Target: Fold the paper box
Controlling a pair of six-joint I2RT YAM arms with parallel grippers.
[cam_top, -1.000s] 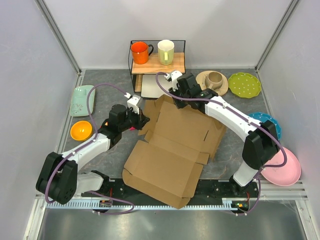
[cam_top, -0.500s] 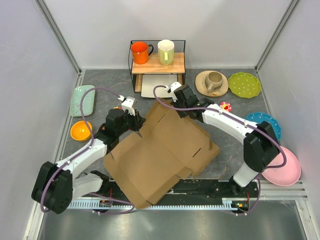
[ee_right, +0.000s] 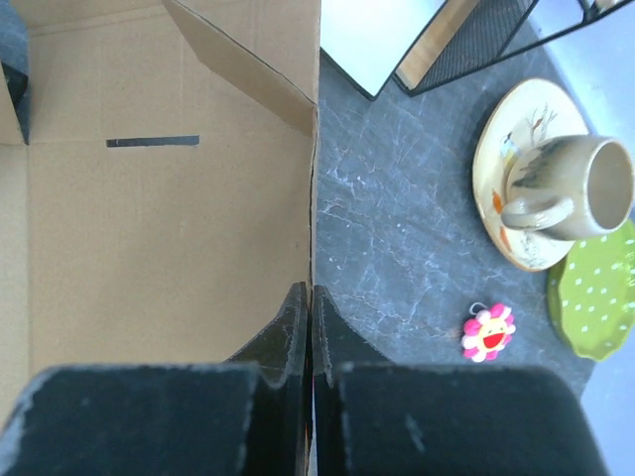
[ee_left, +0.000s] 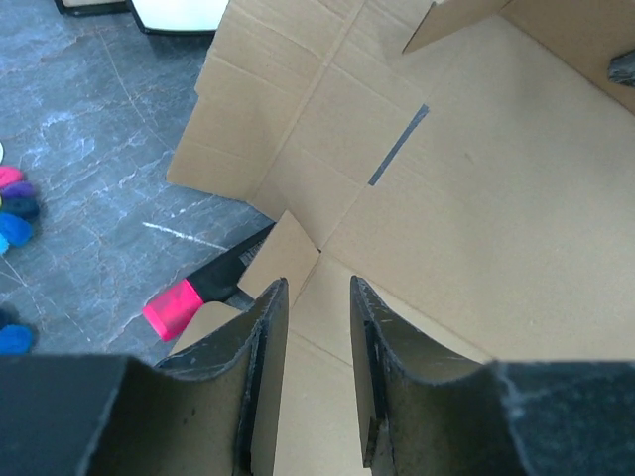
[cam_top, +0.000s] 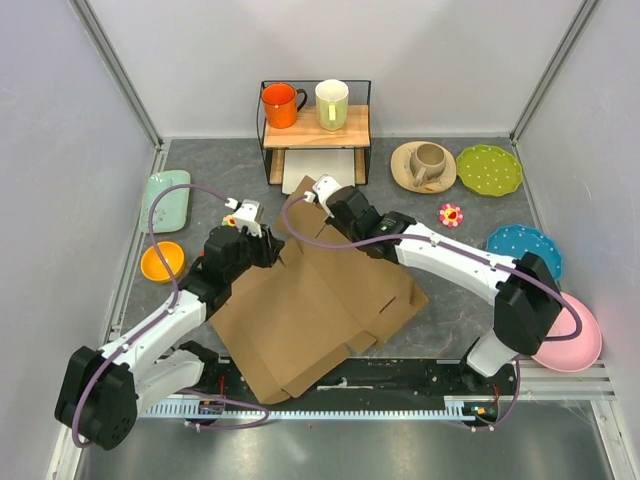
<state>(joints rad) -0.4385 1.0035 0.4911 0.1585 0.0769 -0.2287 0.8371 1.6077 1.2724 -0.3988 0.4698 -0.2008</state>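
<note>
The paper box (cam_top: 310,300) is brown cardboard, unfolded and spread across the middle of the table, its far part held up. It also shows in the left wrist view (ee_left: 476,198) and the right wrist view (ee_right: 159,228). My right gripper (cam_top: 325,205) is at its far edge. In the right wrist view this gripper (ee_right: 311,293) is shut on the box's right edge, which runs straight into the jaws. My left gripper (cam_top: 266,250) is over the box's left flaps. In the left wrist view it (ee_left: 316,288) is open, with bare cardboard showing between the fingers.
A pink and black marker (ee_left: 193,293) pokes out from under a left flap. A wire rack (cam_top: 315,128) with two mugs stands behind, with a white tray (cam_top: 322,168) under it. A cup on a plate (cam_top: 428,163), a green plate (cam_top: 489,169), a flower toy (cam_top: 451,214), blue and pink plates stand right. An orange bowl (cam_top: 162,261) stands left.
The box's near end has swung left. The left gripper moved slightly left with it, the right one closing on the far edge.
</note>
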